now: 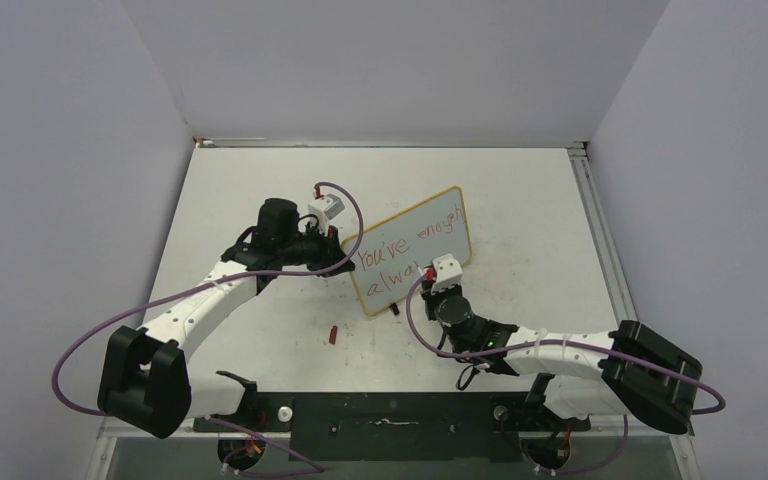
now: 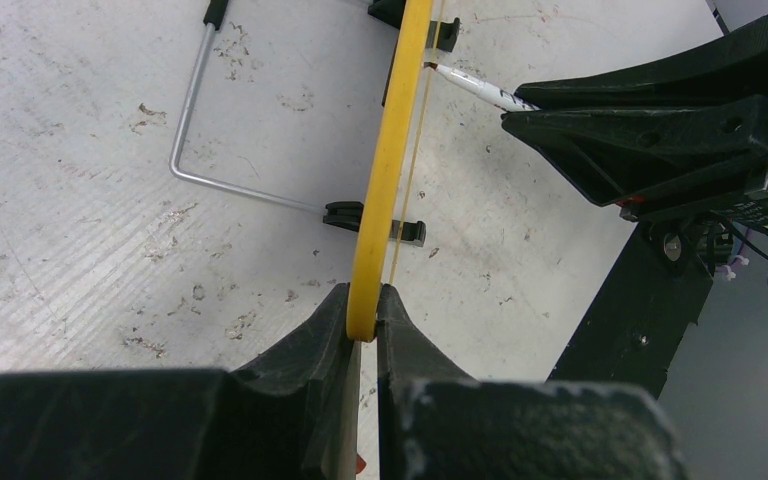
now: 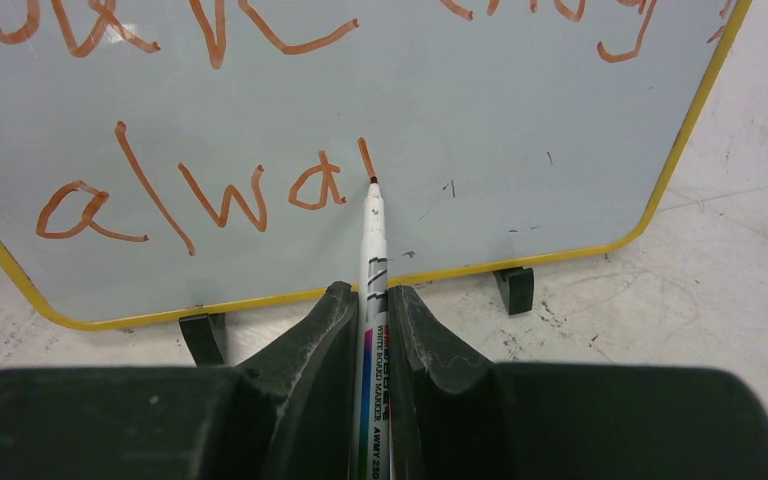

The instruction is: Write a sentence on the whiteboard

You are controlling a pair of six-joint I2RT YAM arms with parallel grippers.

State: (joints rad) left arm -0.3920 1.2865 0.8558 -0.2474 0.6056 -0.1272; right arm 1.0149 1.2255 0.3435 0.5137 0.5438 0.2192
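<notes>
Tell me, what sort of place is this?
Likely a robotics lab cell: scuffed white table, plain panels around it, left tool gripping a whiteboard, right tool writing with a marker.

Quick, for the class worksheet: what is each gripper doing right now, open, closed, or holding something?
Left gripper: closed on the yellow rim of the whiteboard.
Right gripper: closed on the whiteboard marker.

Board [image 1: 412,248] stands mid-table, blocking passage; left gripper [image 2: 363,318] clamps its left edge, right gripper [image 3: 370,310] with marker [image 3: 373,230] occupies the front. Wire stand [image 2: 192,150] behind. Open tabletop [image 1: 530,200] right and rear.
</notes>
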